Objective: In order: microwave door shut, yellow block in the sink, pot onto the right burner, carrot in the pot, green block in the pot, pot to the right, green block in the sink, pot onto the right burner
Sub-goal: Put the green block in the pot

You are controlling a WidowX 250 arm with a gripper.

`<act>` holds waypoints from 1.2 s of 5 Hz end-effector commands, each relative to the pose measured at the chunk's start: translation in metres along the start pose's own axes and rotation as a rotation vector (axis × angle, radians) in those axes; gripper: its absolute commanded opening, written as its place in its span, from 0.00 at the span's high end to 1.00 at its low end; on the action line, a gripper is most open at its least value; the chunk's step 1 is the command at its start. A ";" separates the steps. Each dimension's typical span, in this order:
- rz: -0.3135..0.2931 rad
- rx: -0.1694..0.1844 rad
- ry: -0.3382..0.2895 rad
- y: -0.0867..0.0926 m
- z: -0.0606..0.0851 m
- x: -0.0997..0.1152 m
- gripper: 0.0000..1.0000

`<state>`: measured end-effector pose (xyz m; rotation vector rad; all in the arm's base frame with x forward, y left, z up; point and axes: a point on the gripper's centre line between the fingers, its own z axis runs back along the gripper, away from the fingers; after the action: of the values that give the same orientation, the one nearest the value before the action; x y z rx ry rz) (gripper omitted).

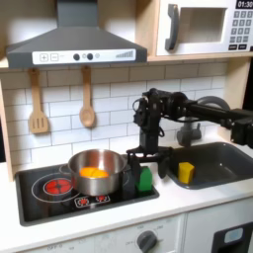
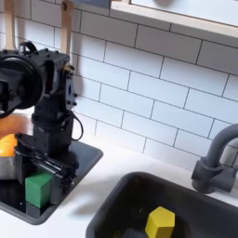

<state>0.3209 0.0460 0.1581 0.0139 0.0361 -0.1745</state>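
Observation:
The microwave door (image 1: pixel 203 28) up at the first exterior view's right stands shut. The steel pot (image 1: pixel 96 170) sits on the stovetop's right burner with the orange carrot (image 1: pixel 94 172) inside; in the second exterior view the pot (image 2: pixel 6 160) and carrot (image 2: pixel 7 144) show at the left edge. My gripper (image 1: pixel 140 178) (image 2: pixel 42 181) points down just right of the pot, its fingers on either side of the green block (image 1: pixel 146 182) (image 2: pixel 39 190) low at the stovetop's right front corner. The yellow block (image 1: pixel 186 172) (image 2: pixel 160 223) lies in the sink (image 1: pixel 222 163) (image 2: pixel 121 209).
The dark faucet (image 1: pixel 190 129) (image 2: pixel 216 160) rises behind the sink. A wooden spatula (image 1: pixel 38 104) and spoon (image 1: pixel 87 99) hang on the tiled wall under the range hood (image 1: pixel 77 40). The black stovetop (image 1: pixel 40 193) has bare room left of the pot.

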 end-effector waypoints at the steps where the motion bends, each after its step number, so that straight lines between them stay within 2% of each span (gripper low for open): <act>1: 0.010 0.001 0.004 -0.001 -0.005 0.004 0.00; 2: 0.018 0.001 0.002 0.001 -0.004 0.007 0.00; 3: 0.029 0.001 -0.003 0.001 -0.004 0.008 1.00; 5: 0.044 0.009 -0.019 0.002 -0.003 0.008 1.00; 6: 0.043 0.000 -0.024 0.002 0.006 0.009 1.00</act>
<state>0.3268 0.0457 0.1554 0.0153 0.0484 -0.1379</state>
